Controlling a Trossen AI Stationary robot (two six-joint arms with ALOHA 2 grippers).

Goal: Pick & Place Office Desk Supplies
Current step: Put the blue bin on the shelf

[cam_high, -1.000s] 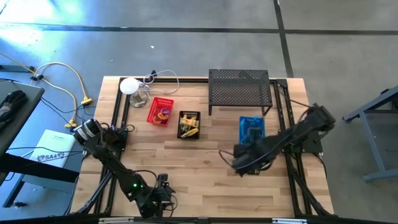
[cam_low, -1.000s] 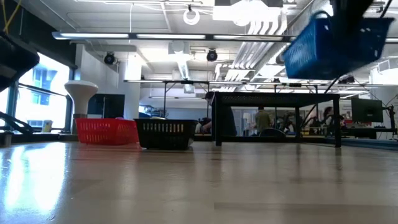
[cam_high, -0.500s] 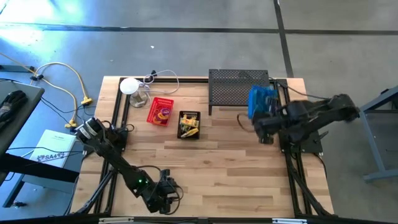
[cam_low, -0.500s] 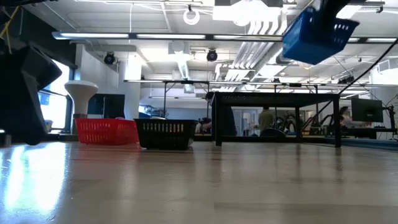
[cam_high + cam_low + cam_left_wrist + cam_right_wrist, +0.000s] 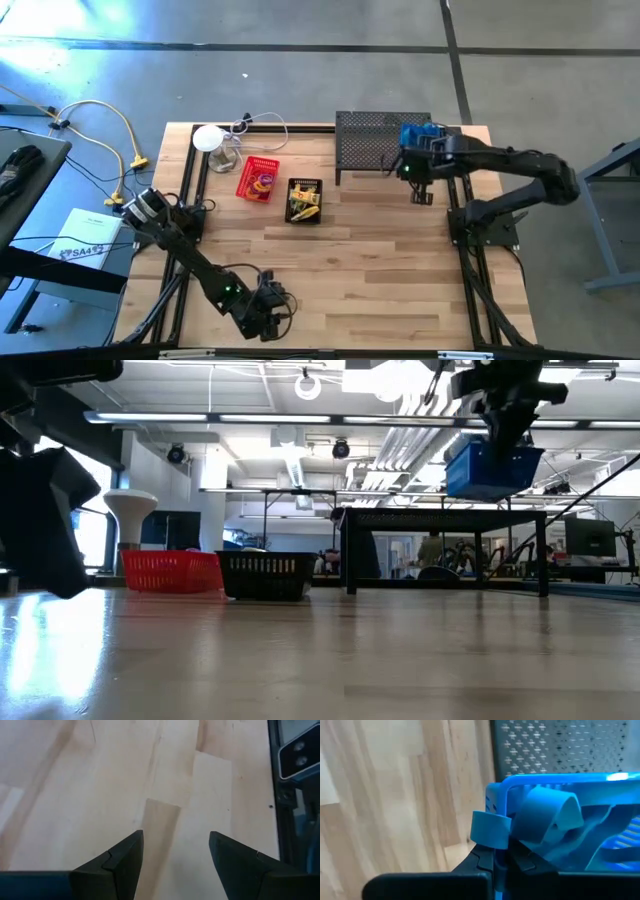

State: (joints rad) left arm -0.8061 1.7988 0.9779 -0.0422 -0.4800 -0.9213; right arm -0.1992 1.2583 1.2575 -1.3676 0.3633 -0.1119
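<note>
Judged from the layout, placement is under way: the right gripper (image 5: 422,150) holds a blue basket (image 5: 418,137) by its rim, fingers clamped narrow, lifted above the black mesh shelf (image 5: 385,139) and not yet set down. On the tabletop (image 5: 350,270), the red basket (image 5: 258,178) holds small coloured rings and the black basket (image 5: 304,201) yellow clip-like pieces; the blue basket's contents cannot be made out. The left gripper (image 5: 175,855) waits low at the near edge, fingers wide and empty.

table (image 5: 330,260): pale smooth wood | shelf (image 5: 385,140): black perforated metal | blue basket (image 5: 492,470): slotted plastic
</note>
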